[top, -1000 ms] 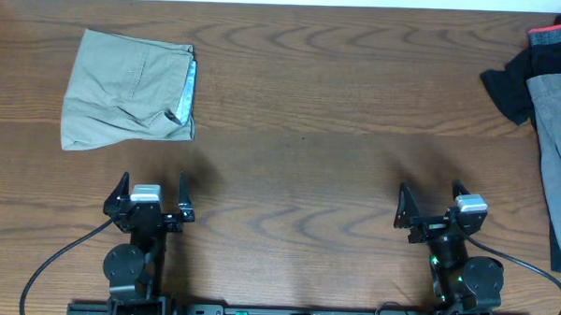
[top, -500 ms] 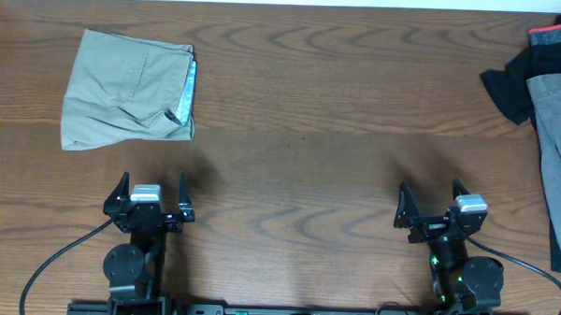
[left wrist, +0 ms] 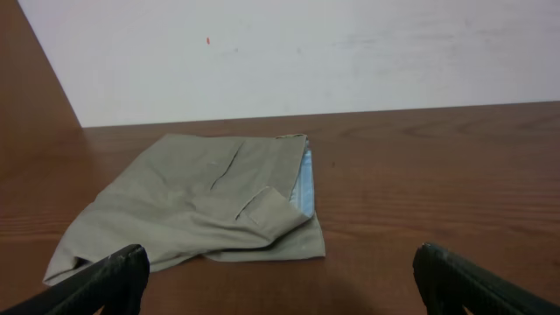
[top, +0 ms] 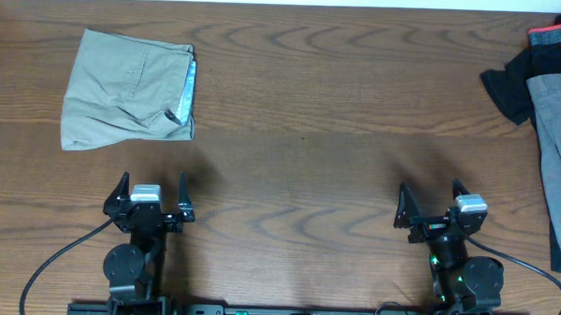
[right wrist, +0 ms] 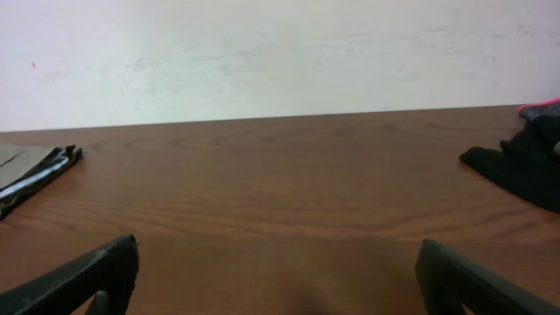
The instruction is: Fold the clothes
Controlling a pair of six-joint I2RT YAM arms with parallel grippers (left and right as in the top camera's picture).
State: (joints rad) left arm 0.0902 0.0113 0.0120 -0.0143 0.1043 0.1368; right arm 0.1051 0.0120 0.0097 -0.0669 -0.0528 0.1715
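Note:
Folded beige shorts (top: 128,90) lie at the table's far left, also in the left wrist view as beige shorts (left wrist: 206,203), and their edge shows in the right wrist view (right wrist: 31,171). At the right edge is a pile of clothes: a black red-trimmed garment (top: 534,63) and grey shorts (top: 560,149) partly over it. The black garment (right wrist: 523,168) shows at the right of the right wrist view. My left gripper (top: 150,196) stands open near the front edge, below the beige shorts, holding nothing. My right gripper (top: 433,208) is open too, left of the pile.
The wooden table (top: 309,130) stretches between the two lots of clothes. A white wall (left wrist: 306,52) rises behind its far edge. Cables curve from both grippers outward to the front edge.

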